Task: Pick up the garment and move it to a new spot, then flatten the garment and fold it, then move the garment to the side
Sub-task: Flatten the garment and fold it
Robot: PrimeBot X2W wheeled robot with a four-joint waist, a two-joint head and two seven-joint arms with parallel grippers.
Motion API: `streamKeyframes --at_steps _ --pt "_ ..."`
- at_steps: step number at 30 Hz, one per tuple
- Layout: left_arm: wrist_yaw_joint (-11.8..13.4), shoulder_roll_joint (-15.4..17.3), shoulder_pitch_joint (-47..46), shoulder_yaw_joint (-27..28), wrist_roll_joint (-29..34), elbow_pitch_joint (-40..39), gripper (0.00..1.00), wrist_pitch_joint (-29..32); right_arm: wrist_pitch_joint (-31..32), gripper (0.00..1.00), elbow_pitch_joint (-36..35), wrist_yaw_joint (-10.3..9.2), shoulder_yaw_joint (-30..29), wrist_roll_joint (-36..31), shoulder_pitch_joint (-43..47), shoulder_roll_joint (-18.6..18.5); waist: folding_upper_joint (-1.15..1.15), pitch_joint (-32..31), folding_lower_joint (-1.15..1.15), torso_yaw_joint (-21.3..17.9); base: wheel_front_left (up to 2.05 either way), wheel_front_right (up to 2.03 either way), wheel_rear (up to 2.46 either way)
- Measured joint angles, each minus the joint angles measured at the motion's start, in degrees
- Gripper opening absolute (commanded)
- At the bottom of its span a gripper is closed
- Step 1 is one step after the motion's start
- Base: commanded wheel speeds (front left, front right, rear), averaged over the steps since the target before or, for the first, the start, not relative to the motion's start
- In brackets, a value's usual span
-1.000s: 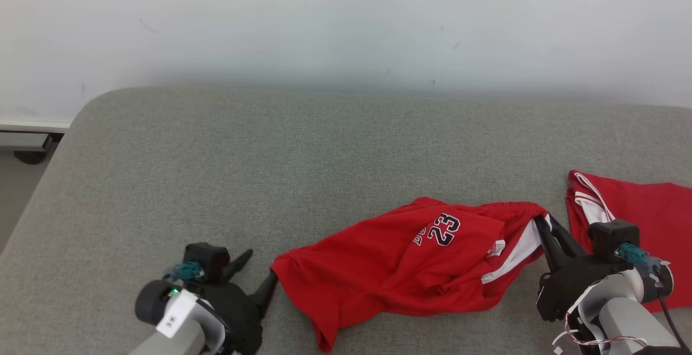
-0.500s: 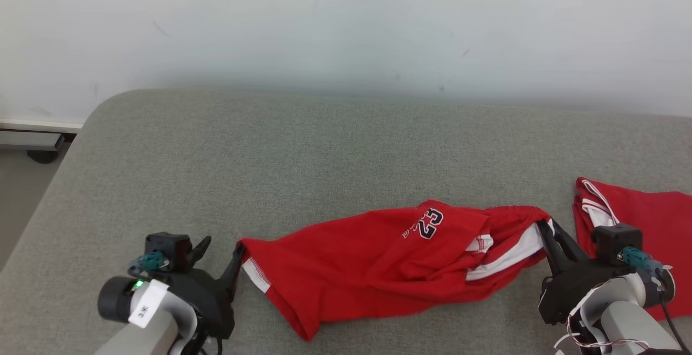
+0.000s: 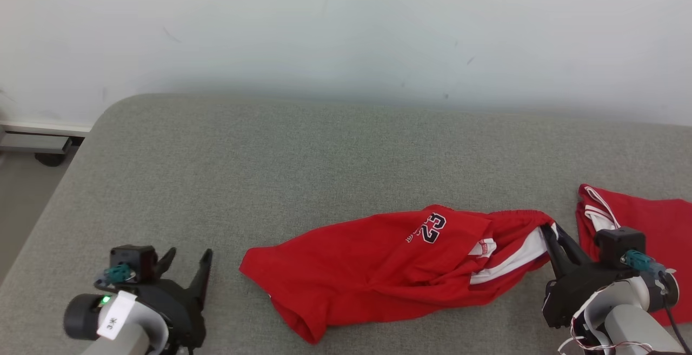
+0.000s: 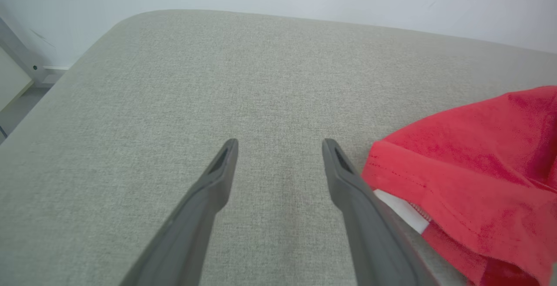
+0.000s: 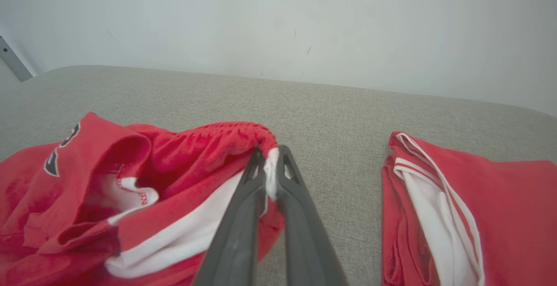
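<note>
Head view: we see the red garment (image 3: pixel 378 260) lying crumpled on the grey padded surface (image 3: pixel 270 155), long axis left to right. Our right end effector (image 3: pixel 547 232) pinches its waistband end (image 3: pixel 519 217); our left end effector (image 3: pixel 189 252) gapes empty, near the free hem (image 3: pixel 254 260).

Left wrist view: that hem lies just right of the spread fingers (image 4: pixel 348 181), so we judge a rightward reach.

Right wrist view: fingers clamped on waistband fabric.
</note>
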Motion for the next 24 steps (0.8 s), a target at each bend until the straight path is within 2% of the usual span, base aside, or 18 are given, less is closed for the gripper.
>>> streamKeyframes --at_steps 5,11,14,19,24 --pt "-1.26 -1.23 0.6 -0.05 0.19 -4.16 1.0 -0.01 -0.09 0.0 0.44 0.03 0.01 0.15 0.38 -0.14 0.0 -0.49 0.0 0.38 0.0 0.0 0.0" --pt "-4.6 -5.86 0.88 -3.2 2.36 -11.51 1.0 -0.09 -0.34 0.0 0.6 0.08 0.54 0.15 0.46 0.21 0.0 -0.91 0.01 0.47 0.0 0.0 0.0" --pt "-5.36 -7.88 0.87 -4.53 2.77 -13.95 1.0 -0.1 -0.32 0.0 0.62 0.33 1.43 0.13 0.33 0.67 0.0 -0.93 0.01 0.18 0.0 0.0 0.0" --pt "-5.99 -9.26 0.55 -6.38 3.78 -14.69 1.0 -0.13 -0.22 0.0 0.64 0.51 2.52 0.03 -0.52 1.48 0.0 -0.73 0.01 -1.18 0.0 0.0 0.0" --pt "-6.54 -11.2 -0.7 -8.29 3.11 -12.66 1.0 2.64 0.05 0.0 0.53 0.57 2.91 -0.11 -1.62 1.52 0.0 0.16 0.01 -3.01 0.0 0.0 0.0"
